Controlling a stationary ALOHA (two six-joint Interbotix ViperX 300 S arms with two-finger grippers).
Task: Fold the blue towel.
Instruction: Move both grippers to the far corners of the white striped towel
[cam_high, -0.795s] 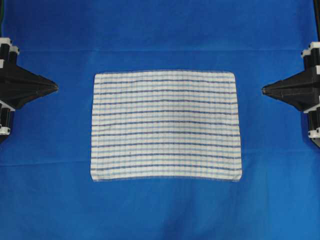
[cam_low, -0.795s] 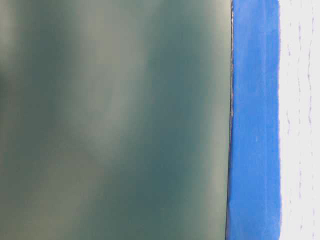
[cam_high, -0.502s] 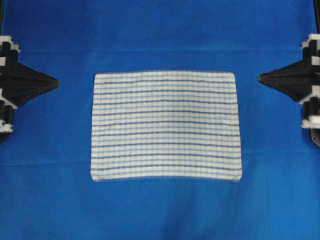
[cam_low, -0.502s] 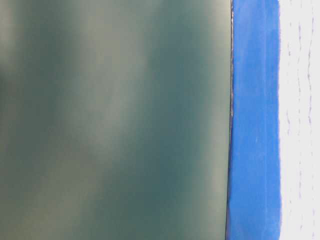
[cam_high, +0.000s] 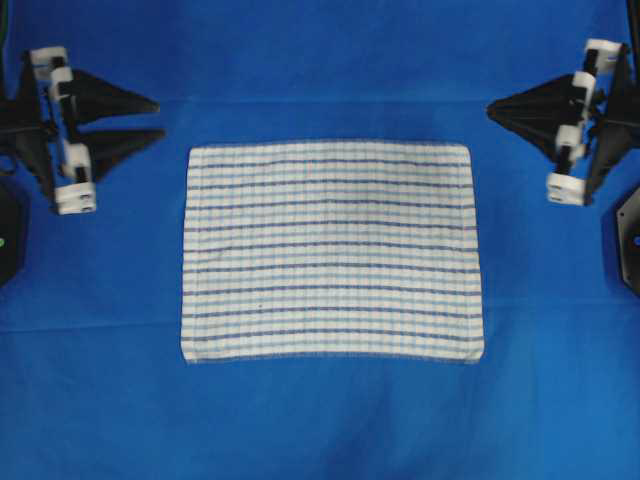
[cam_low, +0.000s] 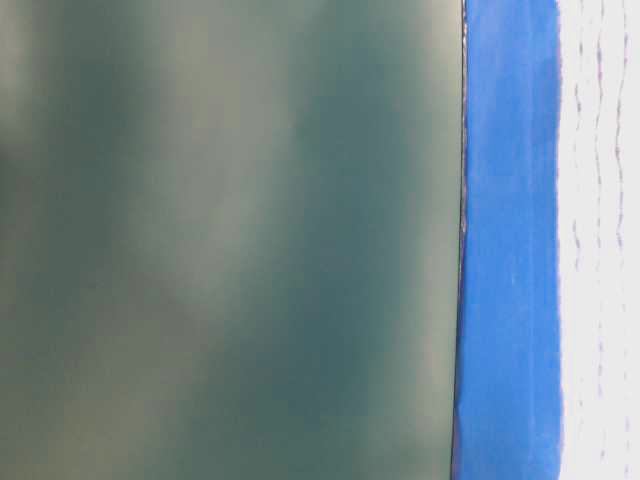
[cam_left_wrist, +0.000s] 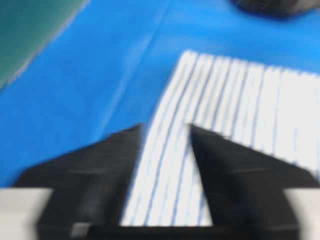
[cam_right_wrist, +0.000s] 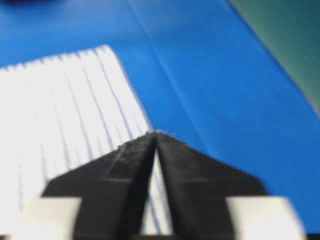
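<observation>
Spread flat and unfolded mid-counter: white towel with blue stripes (cam_high: 332, 250), on the blue table cloth (cam_high: 330, 60). Poised off its 10 and 2 o'clock corners, likely to pinch both far corners: left end effector (cam_high: 160, 118) parted and empty, right end effector (cam_high: 490, 107) tips nearly together, empty.

In the overhead view the left gripper (cam_high: 150, 118) has swung from the left edge, level with the towel's upper half, up and inward toward the towel's far left corner. Its jaws, closed to one point before, now stand apart. The right gripper (cam_high: 492, 108) has likewise climbed from the right edge toward the far right corner, and more of its white and black body shows. Its tips are together, as the right wrist view shows, though that picture is blurred.
</observation>
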